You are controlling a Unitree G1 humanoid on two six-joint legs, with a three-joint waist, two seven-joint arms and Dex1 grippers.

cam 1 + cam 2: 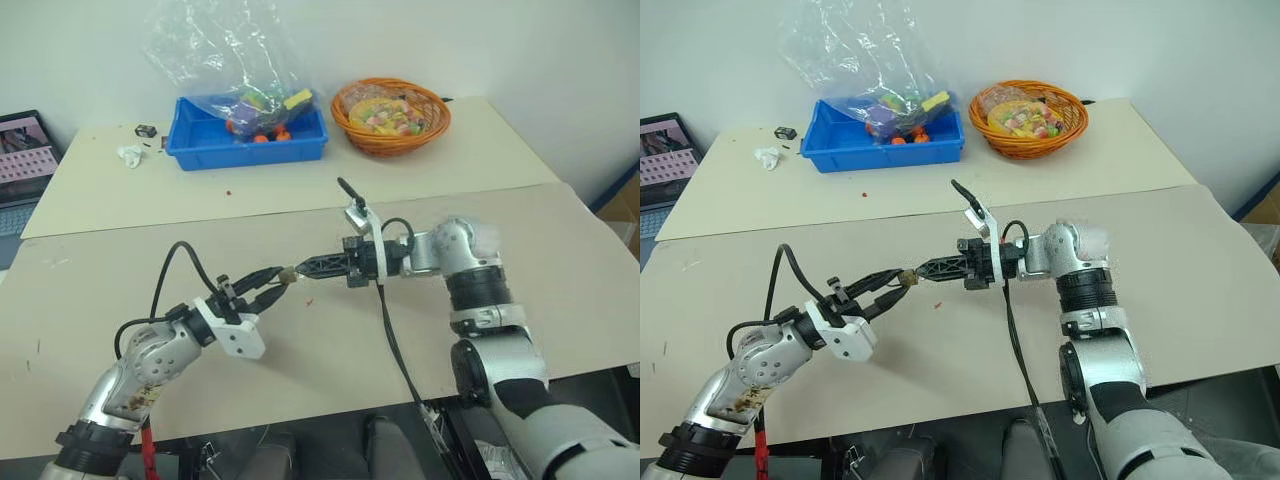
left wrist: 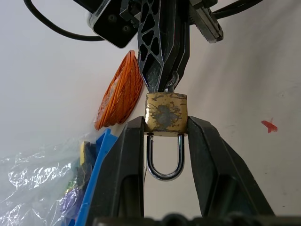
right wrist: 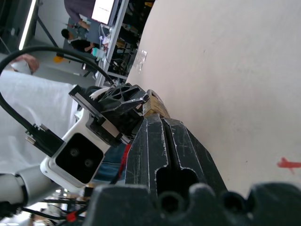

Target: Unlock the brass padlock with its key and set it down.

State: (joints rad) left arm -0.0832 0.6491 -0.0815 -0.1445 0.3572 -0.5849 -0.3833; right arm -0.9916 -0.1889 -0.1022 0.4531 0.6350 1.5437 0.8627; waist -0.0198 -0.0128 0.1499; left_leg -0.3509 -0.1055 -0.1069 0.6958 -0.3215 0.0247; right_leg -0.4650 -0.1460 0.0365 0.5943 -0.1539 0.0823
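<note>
Above a pale, matte tabletop, two robot arms meet tip to tip near the middle. The left gripper pinches the brass padlock by its sides between two smooth black fingers, holding it in the air with the thin, silvery U-shaped shackle pointing back toward the wrist; the shackle looks seated in the body, so the lock is probably not yet open. The padlock is tiny, square and dull gold, its face scuffed and blotched. The right gripper, fingers pressed together with a lattice pattern on their sides, touches the end of the padlock opposite the shackle; whether the key sits between those tips is hidden, though it likely does. The risks, as a judgement: the lock is gripped on smooth metal flanks, so a twist from the right gripper could spin or slide it out of the pinch and drop it; a slightly off-axis turn could bend the key or pull it from the keyhole; and the left fingers flank the shackle closely, which might hinder it springing free. A small red fleck lies on the table beneath them. Farther back, on a second pale surface, stand a blue plastic bin with a crinkled clear bag of colourful items, and a woven orange basket of sweets.
</note>
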